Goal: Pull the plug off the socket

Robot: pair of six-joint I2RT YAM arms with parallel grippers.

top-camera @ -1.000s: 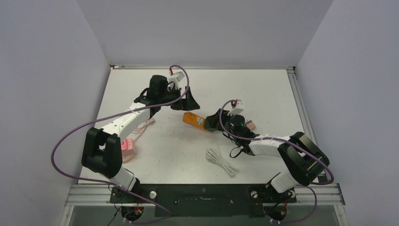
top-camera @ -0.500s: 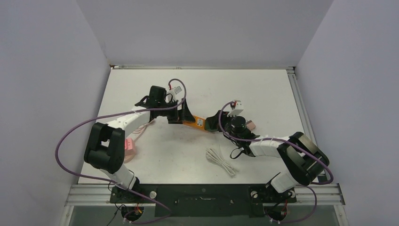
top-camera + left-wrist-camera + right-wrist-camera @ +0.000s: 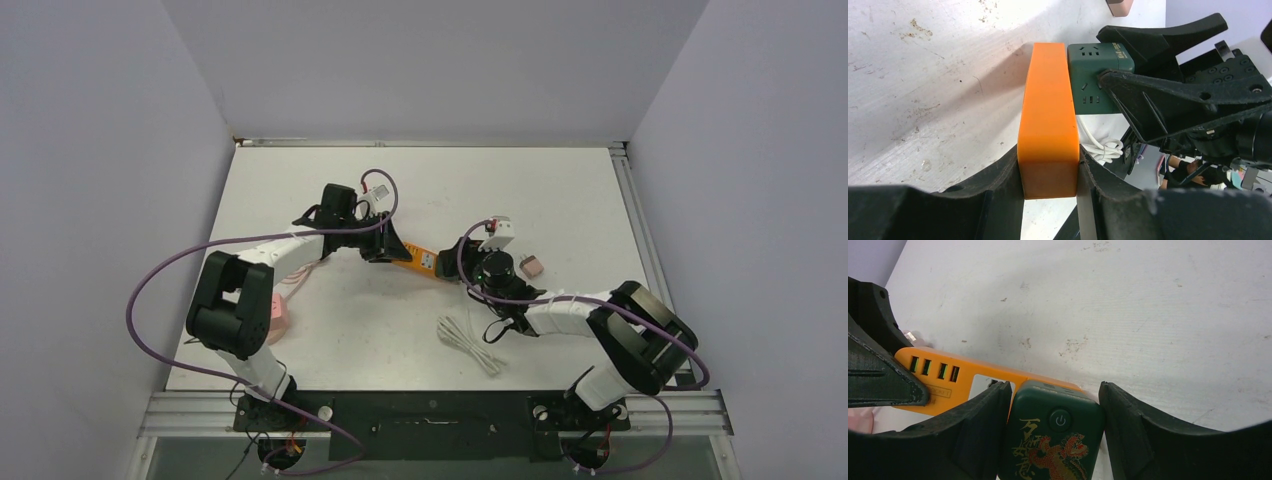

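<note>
l pincer [image 3: 1048,162] now clamps orange plug [image 3: 1048,100]

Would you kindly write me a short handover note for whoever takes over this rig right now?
Left tool: shut on one end of the orange plug block.
Right tool: shut on the green socket cube.
Where: both pieces are near the middle of the table, joined to each other.
Done: both grips are set.
Left: pull the two apart; no gap shows between them yet.
</note>
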